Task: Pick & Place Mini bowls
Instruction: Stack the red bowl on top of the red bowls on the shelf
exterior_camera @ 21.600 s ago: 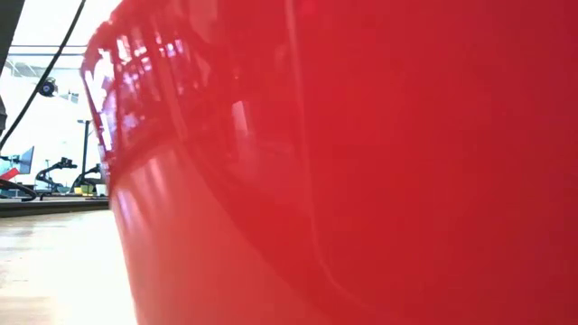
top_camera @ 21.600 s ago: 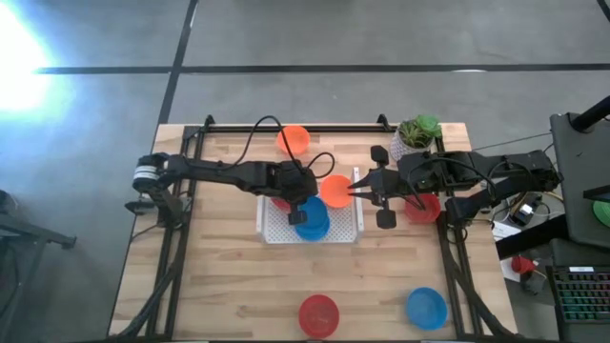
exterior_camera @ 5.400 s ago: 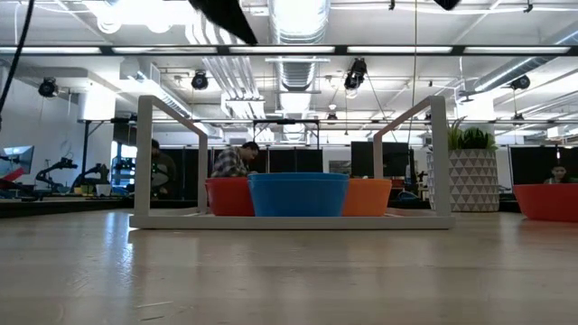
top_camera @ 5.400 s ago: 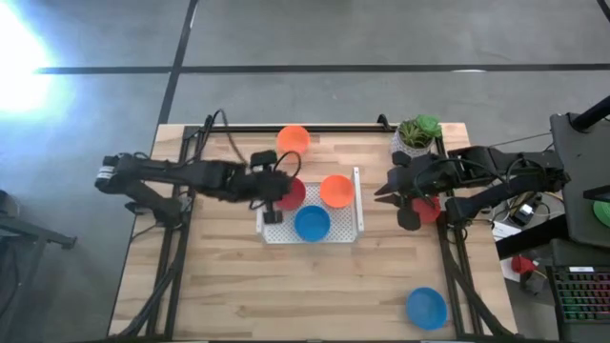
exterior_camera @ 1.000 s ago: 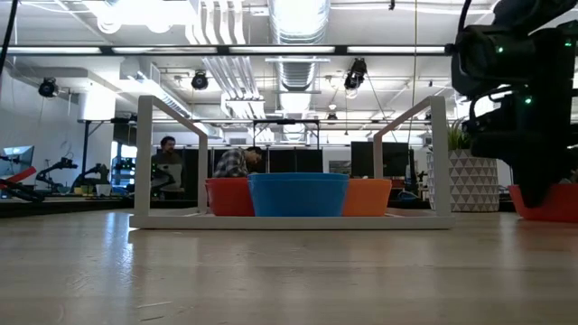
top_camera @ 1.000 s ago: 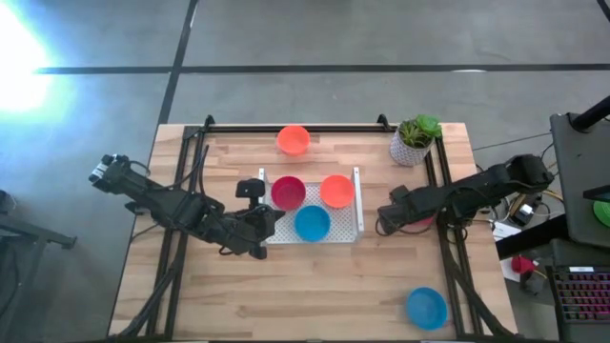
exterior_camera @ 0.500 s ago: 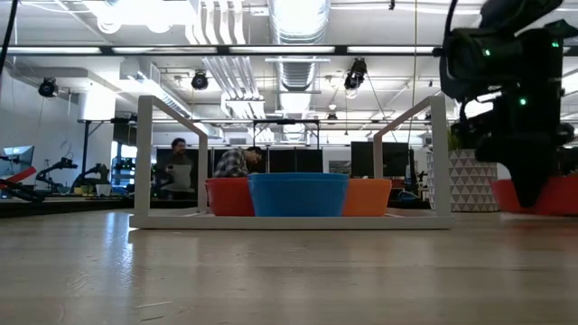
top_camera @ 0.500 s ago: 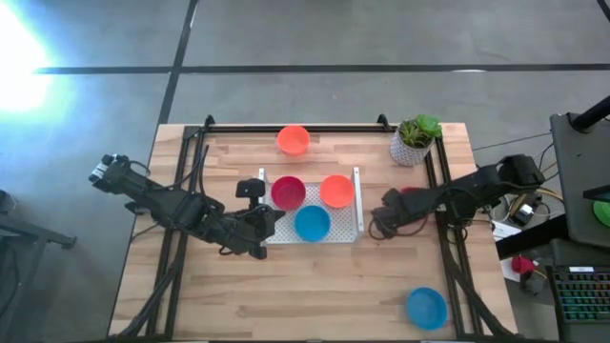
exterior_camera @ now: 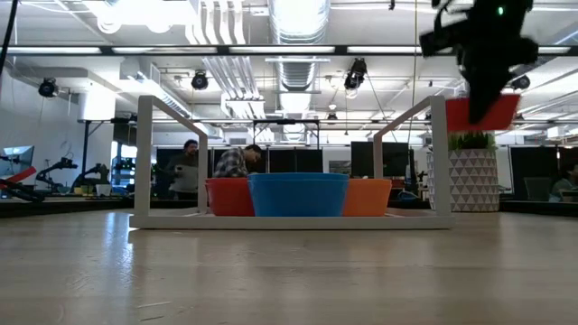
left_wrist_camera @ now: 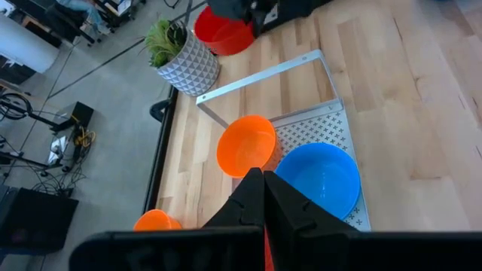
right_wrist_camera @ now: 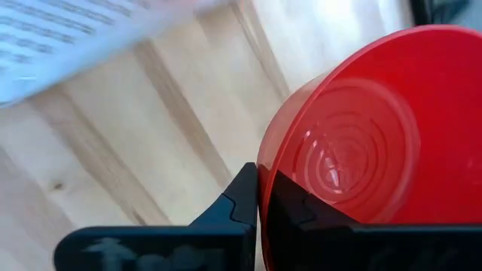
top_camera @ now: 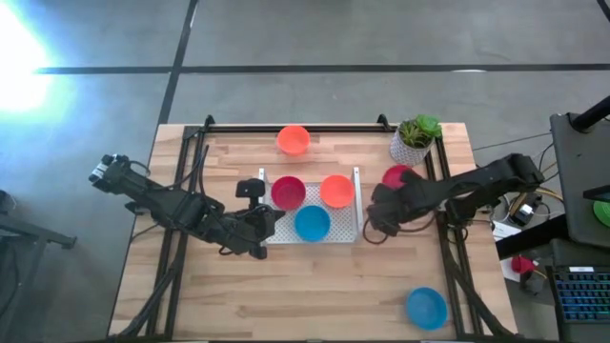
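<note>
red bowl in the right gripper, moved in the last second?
Yes. The small red plastic bowl, pinched by the right gripper, has risen in the low view from table level beside the white patterned plant pot to above the pot's top.

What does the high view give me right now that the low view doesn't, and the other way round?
Only the high view shows the orange bowl by the table's back edge, the blue bowl near the front right corner, and the left claw beside the tray. Only the low view shows the right claw's red bowl lifted clear of the table, plus people in the room behind. Both show the tray holding red, orange and blue bowls, and the plant.
</note>
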Controlling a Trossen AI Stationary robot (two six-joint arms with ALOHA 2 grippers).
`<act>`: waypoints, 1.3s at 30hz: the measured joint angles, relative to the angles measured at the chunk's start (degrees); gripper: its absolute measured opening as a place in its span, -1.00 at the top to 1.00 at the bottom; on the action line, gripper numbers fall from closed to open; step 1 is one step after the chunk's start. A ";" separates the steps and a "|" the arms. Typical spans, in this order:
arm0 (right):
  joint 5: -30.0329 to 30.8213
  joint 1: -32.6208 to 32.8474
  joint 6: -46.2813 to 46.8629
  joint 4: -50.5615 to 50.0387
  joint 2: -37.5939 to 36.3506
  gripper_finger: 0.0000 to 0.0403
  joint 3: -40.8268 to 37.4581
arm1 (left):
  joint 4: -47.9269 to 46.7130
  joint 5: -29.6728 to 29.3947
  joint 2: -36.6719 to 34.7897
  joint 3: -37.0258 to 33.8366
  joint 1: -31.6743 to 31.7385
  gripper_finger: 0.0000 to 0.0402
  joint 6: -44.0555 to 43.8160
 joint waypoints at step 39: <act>25.13 0.50 -74.34 15.05 0.40 0.96 16.48 | 36.33 -7.50 2.58 0.01 14.19 0.37 -0.43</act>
